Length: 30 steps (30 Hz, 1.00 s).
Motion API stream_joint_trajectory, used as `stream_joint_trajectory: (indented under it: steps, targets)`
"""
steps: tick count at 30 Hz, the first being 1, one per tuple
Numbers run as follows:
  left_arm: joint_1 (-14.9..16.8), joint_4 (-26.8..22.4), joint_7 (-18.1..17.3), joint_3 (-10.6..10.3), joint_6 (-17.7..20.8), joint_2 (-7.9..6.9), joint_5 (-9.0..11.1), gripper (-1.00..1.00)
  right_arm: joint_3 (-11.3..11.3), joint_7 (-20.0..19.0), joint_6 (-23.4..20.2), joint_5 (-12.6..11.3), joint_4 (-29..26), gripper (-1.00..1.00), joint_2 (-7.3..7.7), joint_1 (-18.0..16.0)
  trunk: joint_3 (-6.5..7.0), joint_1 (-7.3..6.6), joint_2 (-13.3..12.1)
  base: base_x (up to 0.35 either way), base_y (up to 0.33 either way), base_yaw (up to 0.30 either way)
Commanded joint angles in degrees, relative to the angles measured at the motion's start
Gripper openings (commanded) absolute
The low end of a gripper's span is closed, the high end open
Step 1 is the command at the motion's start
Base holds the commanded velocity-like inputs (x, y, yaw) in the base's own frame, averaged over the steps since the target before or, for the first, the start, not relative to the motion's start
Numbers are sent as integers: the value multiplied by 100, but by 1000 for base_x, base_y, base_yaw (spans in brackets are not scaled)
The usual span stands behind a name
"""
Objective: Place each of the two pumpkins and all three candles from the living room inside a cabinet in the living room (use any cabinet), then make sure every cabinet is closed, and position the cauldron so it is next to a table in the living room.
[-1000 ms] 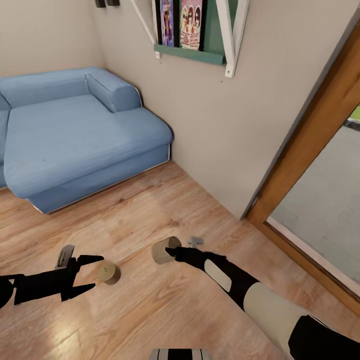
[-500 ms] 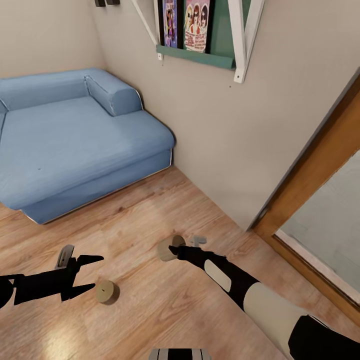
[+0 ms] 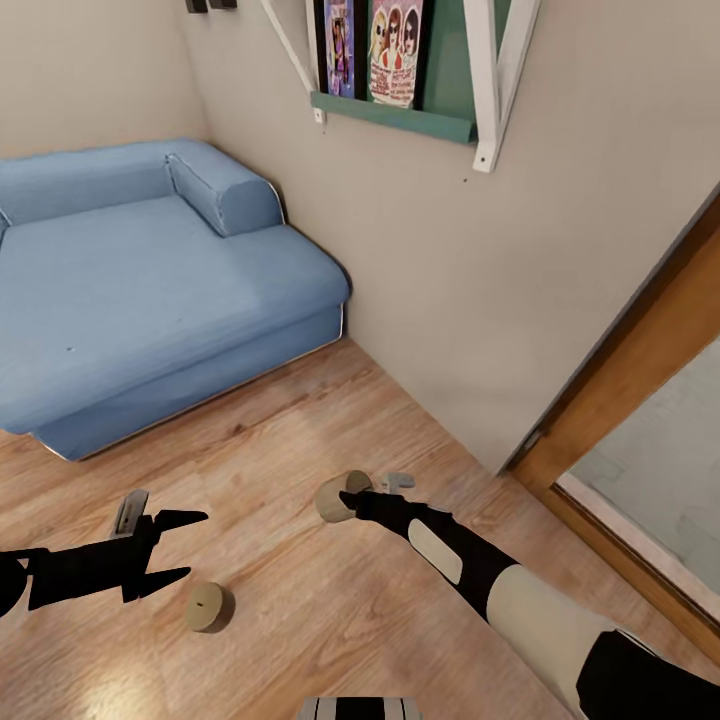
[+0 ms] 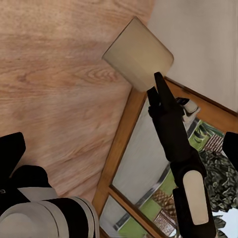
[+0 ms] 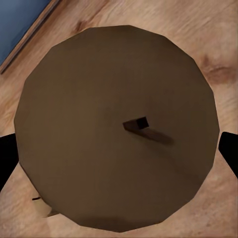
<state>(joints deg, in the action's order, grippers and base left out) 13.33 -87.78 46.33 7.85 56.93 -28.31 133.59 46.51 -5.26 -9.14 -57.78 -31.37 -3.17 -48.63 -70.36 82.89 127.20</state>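
right tool grips a squat beige candle, wick end facing it; left tool open, empty.

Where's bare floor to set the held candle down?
Bare wood floor between the blue sofa and the right gripper holding a beige candle. Tighter near the left gripper, where a loose beige candle lies.

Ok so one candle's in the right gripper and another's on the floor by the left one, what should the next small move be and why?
Probably keep both arms still and move the base first, as the loose candle isn't lined up with the left gripper. Its fingers are spread and empty, and that candle lies on the wood floor just below and beside the fingertips. The right gripper already holds the other candle, so it can't take a second.
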Motion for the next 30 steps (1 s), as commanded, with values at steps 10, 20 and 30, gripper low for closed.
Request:
stream_joint_trajectory:
  steps: [10,20,30]
  targets:
    - [3,-2,60,6,11,0,56,100,24,-5,-23,-40,0,-100,1,-6,27,0,2,19,7,110]
    - [3,-2,60,6,11,0,62,100,33,-8,-35,-41,0,-100,1,-6,74,0,2,-10,62,226]
    - [3,-2,60,6,11,0,54,100,33,-90,-87,-43,-20,-100,8,-6,120,0,2,0,1,230]
